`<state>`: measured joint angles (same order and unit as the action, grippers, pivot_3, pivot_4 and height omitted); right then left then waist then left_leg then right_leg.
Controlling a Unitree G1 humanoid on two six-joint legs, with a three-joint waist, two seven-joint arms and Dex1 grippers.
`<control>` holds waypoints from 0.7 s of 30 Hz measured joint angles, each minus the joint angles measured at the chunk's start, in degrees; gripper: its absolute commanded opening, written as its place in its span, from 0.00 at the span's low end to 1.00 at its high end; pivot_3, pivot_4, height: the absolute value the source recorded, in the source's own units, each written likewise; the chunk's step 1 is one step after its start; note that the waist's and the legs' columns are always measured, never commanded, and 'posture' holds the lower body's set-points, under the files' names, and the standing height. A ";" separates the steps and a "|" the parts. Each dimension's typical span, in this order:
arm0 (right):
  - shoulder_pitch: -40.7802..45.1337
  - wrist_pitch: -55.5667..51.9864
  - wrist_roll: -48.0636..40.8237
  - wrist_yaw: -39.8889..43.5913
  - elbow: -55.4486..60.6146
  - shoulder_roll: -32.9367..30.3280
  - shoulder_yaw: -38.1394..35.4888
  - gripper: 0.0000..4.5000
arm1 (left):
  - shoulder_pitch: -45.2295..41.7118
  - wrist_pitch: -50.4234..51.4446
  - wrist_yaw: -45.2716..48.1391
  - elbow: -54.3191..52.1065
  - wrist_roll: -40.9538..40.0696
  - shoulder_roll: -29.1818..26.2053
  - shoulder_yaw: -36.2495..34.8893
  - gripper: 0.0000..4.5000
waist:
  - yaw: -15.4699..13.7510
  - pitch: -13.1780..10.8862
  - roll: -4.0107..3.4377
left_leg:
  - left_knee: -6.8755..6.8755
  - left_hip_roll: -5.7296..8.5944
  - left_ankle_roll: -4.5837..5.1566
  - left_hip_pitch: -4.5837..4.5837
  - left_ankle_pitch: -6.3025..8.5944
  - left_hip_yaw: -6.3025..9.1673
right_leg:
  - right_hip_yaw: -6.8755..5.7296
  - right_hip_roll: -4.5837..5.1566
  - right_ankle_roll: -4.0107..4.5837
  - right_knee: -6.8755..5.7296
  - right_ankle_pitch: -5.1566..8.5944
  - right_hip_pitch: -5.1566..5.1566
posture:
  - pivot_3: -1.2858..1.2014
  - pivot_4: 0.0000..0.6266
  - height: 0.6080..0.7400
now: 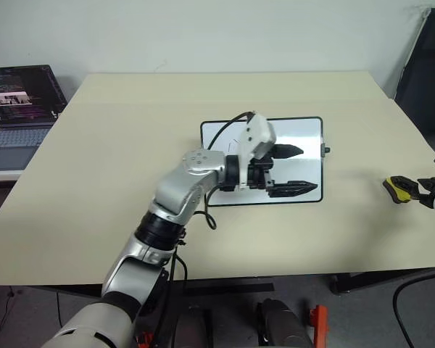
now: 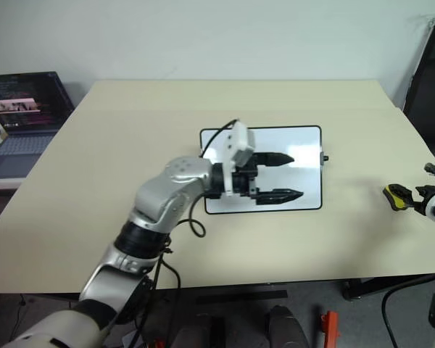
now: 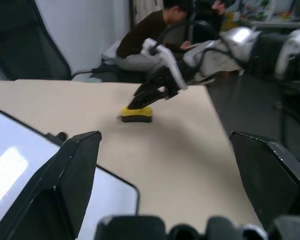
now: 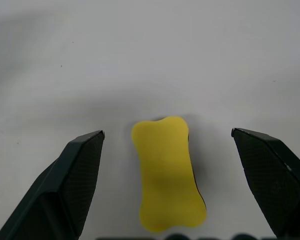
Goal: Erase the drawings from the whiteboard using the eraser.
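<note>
The whiteboard (image 1: 304,134), glossy white in a thin black frame, lies flat at the middle of the beige table (image 1: 116,159). My left gripper (image 1: 296,170) hovers over it, pointing toward the right side, open with nothing between its fingers. I cannot make out the drawings; the arm covers part of the board. The yellow eraser (image 1: 396,189) lies on the table near the right edge. My right gripper (image 4: 168,132) is open around it, one finger on each side with a gap to the eraser (image 4: 167,172). The left wrist view also shows the eraser (image 3: 136,114) under the right gripper.
An open laptop (image 1: 18,109) sits on a lower surface beyond the table's left edge. A black chair (image 1: 428,65) stands off the far right corner. A seated person (image 3: 150,35) is behind the table's right side. The eraser lies close to the table's right edge.
</note>
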<state>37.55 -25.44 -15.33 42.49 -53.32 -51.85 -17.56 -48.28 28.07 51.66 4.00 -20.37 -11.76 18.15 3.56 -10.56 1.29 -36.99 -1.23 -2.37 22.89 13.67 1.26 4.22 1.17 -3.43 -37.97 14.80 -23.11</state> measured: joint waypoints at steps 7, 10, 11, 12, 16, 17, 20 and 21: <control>1.24 2.85 2.45 0.95 -4.78 0.01 1.61 0.99 | 0.43 0.08 -0.28 1.05 2.77 0.84 1.69 1.00 | -0.14 -0.01 -0.02 | -0.01 0.00 -0.01 0.02 0.00 -0.02 | 0.02 0.01 0.00 0.00 0.00 -0.03 | 0.52 0.24 1.00; 2.08 3.65 2.89 1.18 -5.52 0.10 1.94 0.99 | 0.56 0.38 -0.29 0.87 2.86 1.39 1.69 1.00 | -0.22 -0.01 -0.02 | -0.01 0.00 -0.01 0.02 0.00 -0.01 | 0.01 0.01 0.00 -0.01 0.00 -0.03 | 0.52 0.24 1.00; 2.29 3.72 2.92 1.24 -5.65 0.23 1.95 0.96 | 0.67 0.45 -0.29 0.77 2.91 1.52 1.70 1.00 | -0.22 -0.01 -0.02 | -0.01 0.00 -0.01 0.03 0.00 -0.01 | 0.01 0.01 0.00 -0.01 0.00 -0.02 | 0.52 0.24 1.00; 2.38 3.75 2.96 1.31 -5.72 0.28 2.01 0.91 | 0.71 0.51 -0.28 0.75 2.98 1.55 1.72 1.00 | -0.22 -0.01 -0.02 | -0.01 0.00 -0.01 0.03 0.00 -0.01 | 0.01 0.01 0.00 0.00 0.00 -0.03 | 0.52 0.24 1.00; 2.59 3.81 3.78 1.47 -6.70 0.28 2.96 0.67 | 0.79 0.68 -0.21 0.74 3.32 1.47 1.73 1.00 | -0.26 -0.01 -0.02 | -0.01 0.00 -0.01 0.03 0.00 -0.01 | 0.01 0.01 0.00 0.00 0.00 -0.03 | 0.52 0.24 1.00; 2.59 3.81 4.02 1.52 -7.00 0.28 3.15 0.58 | 0.81 0.72 -0.18 0.74 3.36 1.39 1.73 1.00 | -0.27 -0.01 -0.02 | -0.01 0.00 -0.01 0.03 0.00 -0.01 | 0.01 0.01 0.00 0.00 0.00 -0.03 | 0.52 0.24 1.00; 2.65 3.85 4.65 1.75 -7.70 0.28 3.19 0.34 | 0.96 1.26 -0.26 0.71 3.42 1.18 1.66 1.00 | -0.25 -0.01 -0.02 | -0.01 0.00 -0.01 0.02 0.00 -0.01 | 0.01 0.02 0.00 0.00 0.00 -0.03 | 0.52 0.24 1.00; 2.78 3.85 4.91 1.96 -7.71 0.28 3.19 0.28 | 0.99 1.34 -0.29 0.71 3.44 1.01 1.63 1.00 | -0.23 -0.01 -0.02 | -0.01 0.00 -0.01 0.02 0.00 -0.01 | 0.01 0.02 0.00 -0.01 0.00 -0.03 | 0.52 0.24 1.00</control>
<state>40.32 -21.59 -10.42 44.45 -61.03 -51.57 -14.37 -47.30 29.41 51.37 4.71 -16.93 -10.75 19.78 3.33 -10.57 1.27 -37.00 -1.23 -2.38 22.91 13.67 1.25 4.23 1.19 -3.43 -37.98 14.80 -23.14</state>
